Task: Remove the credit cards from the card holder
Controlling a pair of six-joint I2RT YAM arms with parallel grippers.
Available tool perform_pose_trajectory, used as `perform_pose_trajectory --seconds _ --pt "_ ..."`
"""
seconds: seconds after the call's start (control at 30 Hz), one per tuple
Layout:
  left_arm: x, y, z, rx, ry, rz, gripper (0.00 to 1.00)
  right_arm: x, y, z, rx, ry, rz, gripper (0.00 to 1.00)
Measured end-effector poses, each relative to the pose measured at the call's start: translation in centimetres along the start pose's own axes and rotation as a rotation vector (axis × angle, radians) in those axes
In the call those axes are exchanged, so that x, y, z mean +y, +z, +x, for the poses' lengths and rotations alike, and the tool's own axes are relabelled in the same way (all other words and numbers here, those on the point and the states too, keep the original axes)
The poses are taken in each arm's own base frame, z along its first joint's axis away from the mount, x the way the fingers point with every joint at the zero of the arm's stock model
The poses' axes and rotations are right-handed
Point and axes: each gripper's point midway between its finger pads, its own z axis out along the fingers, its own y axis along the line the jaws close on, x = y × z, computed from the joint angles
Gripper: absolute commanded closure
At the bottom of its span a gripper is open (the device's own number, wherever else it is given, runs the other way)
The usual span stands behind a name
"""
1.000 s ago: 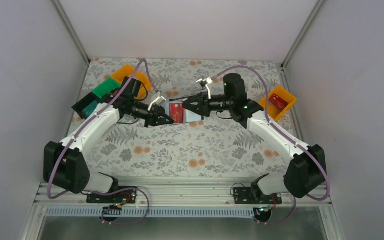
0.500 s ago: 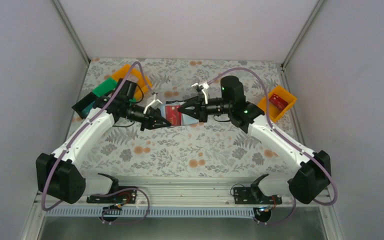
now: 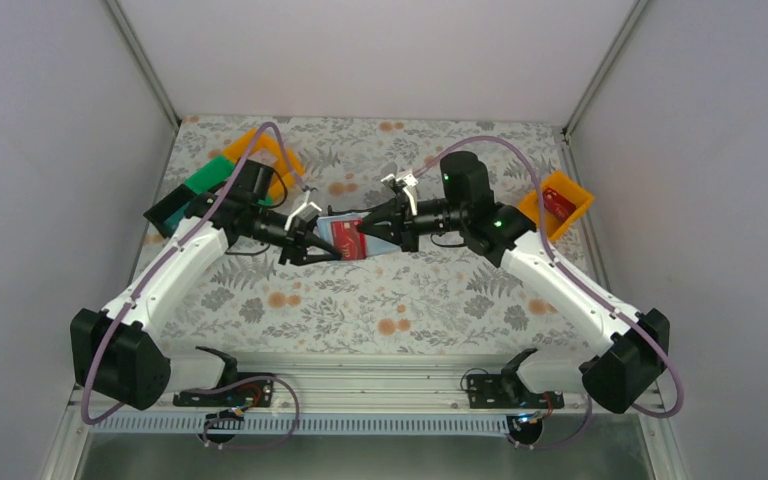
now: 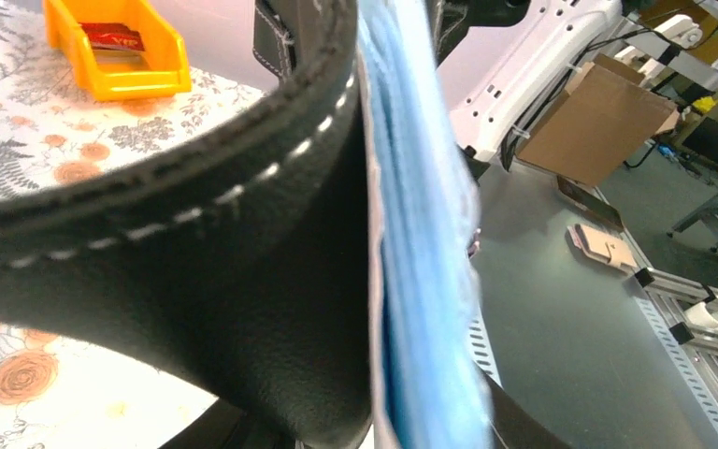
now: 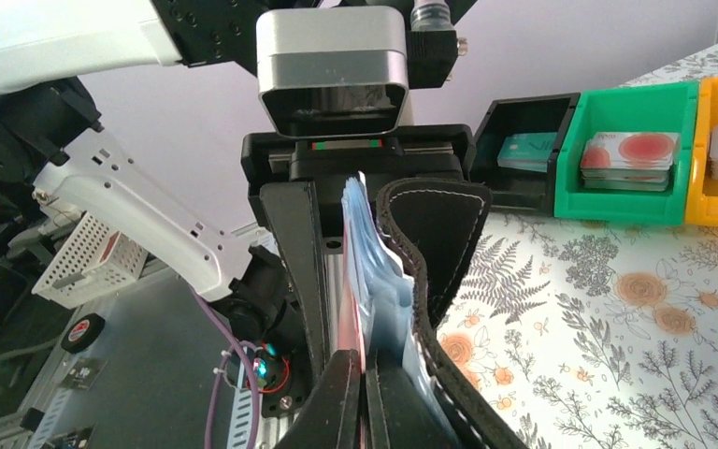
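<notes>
The card holder, a black wallet with a blue pocketed inside, hangs in the air between my two grippers over the middle of the table. A red credit card shows in it. My right gripper is shut on the thin red edge of that card, its fingertips pressed together beside the blue pockets. My left gripper is at the holder's other end. The black leather and blue lining fill the left wrist view and hide the left jaws.
At the back left stand an orange bin, a green bin and a black bin, the last with a teal card in it. Another orange bin at the right edge holds a red card.
The right gripper has closed on the red card's edge. Both grippers and the card holder have shifted a little to the left and towards the near side.
</notes>
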Motion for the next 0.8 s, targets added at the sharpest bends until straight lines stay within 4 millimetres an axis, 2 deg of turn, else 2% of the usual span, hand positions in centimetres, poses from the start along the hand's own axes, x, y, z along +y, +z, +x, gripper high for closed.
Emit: perform_pose_trajectory --seconds 0.07,0.17,0.2,0.27,0.33,0.63,0.8 --pt "-0.2 0.0 0.0 -0.004 0.006 0.009 0.68 0.1 -0.1 0.1 0.011 -0.011 0.0 0.96" --pt "-0.4 0.0 0.0 -0.008 0.005 0.021 0.95 0.2 -0.1 0.4 0.027 -0.016 -0.004 0.95" --pt "-0.5 0.0 0.1 -0.007 0.009 0.022 0.97 0.2 0.0 0.4 0.029 -0.02 -0.005 0.9" --pt "-0.5 -0.1 0.2 -0.007 0.004 0.025 0.98 0.1 0.0 0.6 0.034 -0.023 -0.003 0.83" --pt "-0.6 -0.1 0.2 -0.008 0.0 0.027 0.98 0.0 -0.1 0.7 0.039 -0.03 0.006 0.8" --pt "-0.7 -0.5 0.1 -0.024 0.01 0.035 0.98 -0.6 0.0 2.1 0.056 0.008 0.004 0.85" --pt "-0.8 -0.5 0.0 -0.03 0.023 0.039 0.98 -0.5 0.0 1.9 0.049 0.014 -0.01 0.88"
